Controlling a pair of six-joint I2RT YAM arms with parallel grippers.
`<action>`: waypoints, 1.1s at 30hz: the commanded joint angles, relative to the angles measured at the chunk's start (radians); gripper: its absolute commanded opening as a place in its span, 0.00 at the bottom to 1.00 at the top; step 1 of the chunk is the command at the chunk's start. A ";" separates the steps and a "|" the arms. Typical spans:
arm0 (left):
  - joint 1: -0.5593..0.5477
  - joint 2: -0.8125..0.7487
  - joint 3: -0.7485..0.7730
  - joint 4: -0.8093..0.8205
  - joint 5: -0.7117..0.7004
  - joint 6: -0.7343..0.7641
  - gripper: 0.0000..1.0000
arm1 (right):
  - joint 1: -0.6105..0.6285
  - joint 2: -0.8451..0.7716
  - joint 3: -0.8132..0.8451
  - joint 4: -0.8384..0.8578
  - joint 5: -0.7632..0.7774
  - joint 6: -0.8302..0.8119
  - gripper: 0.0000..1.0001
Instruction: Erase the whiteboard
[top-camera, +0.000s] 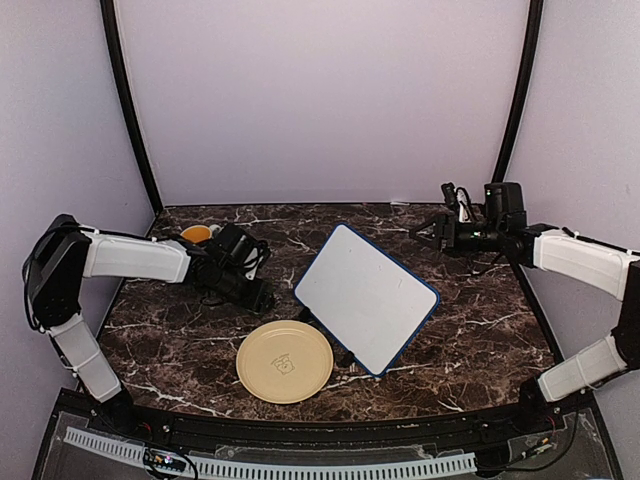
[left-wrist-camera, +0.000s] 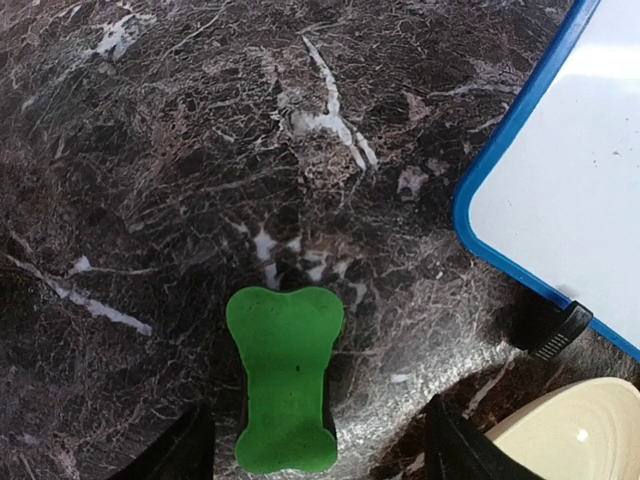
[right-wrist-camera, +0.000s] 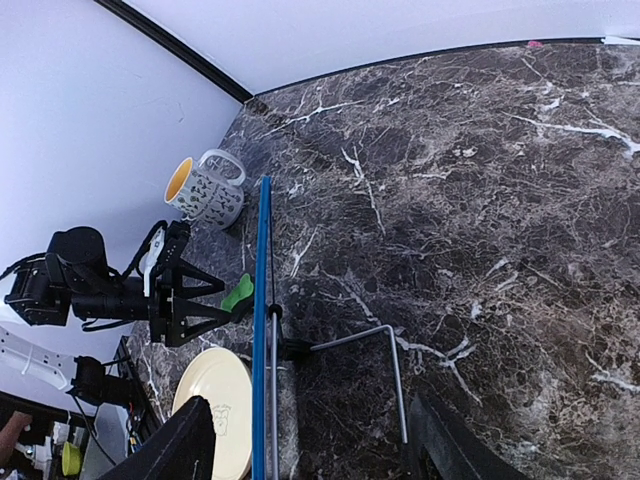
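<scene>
The whiteboard (top-camera: 367, 296), white with a blue frame, stands tilted on a wire stand in the middle of the table; its face looks blank. Its corner shows in the left wrist view (left-wrist-camera: 570, 180), and the right wrist view shows it edge-on (right-wrist-camera: 260, 330). A green bone-shaped eraser (left-wrist-camera: 285, 378) lies on the marble just left of the board. My left gripper (left-wrist-camera: 320, 450) is open, low over the eraser, with its fingers apart on either side and not touching it; it also shows in the top view (top-camera: 262, 297). My right gripper (top-camera: 425, 232) is open and empty, raised at the back right.
A pale-yellow plate (top-camera: 285, 361) lies in front of the board, close to my left gripper. A patterned mug (top-camera: 197, 235) with a yellow inside stands at the back left. The board's wire stand (right-wrist-camera: 395, 370) reaches out behind it.
</scene>
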 joint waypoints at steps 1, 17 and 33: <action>0.010 -0.051 0.031 -0.034 0.003 0.002 0.75 | -0.009 -0.028 -0.004 0.009 0.016 -0.019 0.67; 0.093 -0.409 0.007 -0.035 -0.092 -0.088 0.99 | -0.175 -0.235 -0.106 0.039 0.067 0.013 0.99; 0.114 -0.510 -0.226 -0.003 -0.239 -0.298 0.99 | -0.204 -0.448 -0.404 0.128 0.243 0.056 0.99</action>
